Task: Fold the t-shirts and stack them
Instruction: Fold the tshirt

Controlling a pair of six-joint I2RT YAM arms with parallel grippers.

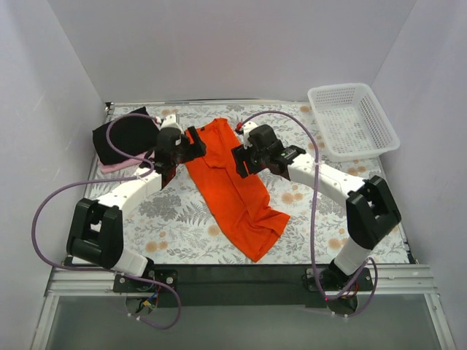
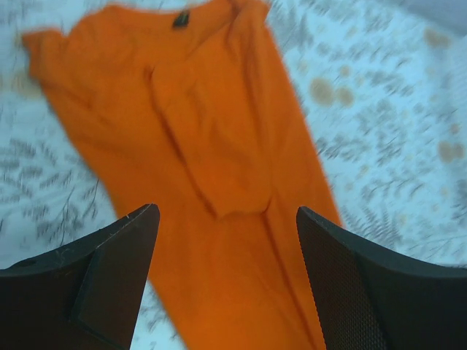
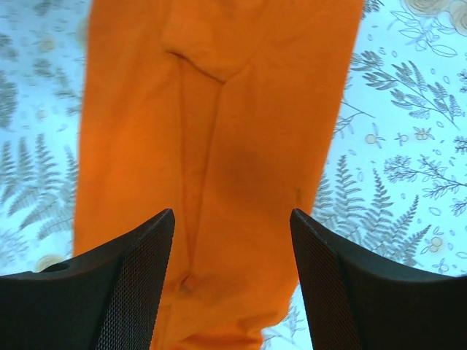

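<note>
The orange t-shirt (image 1: pixel 235 188) lies on the table as a long folded strip, collar at the back, hem toward the front right. It runs through the middle of the left wrist view (image 2: pixel 211 182) and the right wrist view (image 3: pixel 219 146). My left gripper (image 1: pixel 191 146) is open and empty, above the shirt's left upper edge. My right gripper (image 1: pixel 241 159) is open and empty, above its right upper edge. The black t-shirt (image 1: pixel 125 135) lies folded at the back left on top of the pale pink t-shirt (image 1: pixel 117 167), of which only an edge shows.
A white mesh basket (image 1: pixel 353 121) stands at the back right. The table has a floral cloth (image 1: pixel 182 226). White walls enclose the back and both sides. Purple cables loop beside each arm.
</note>
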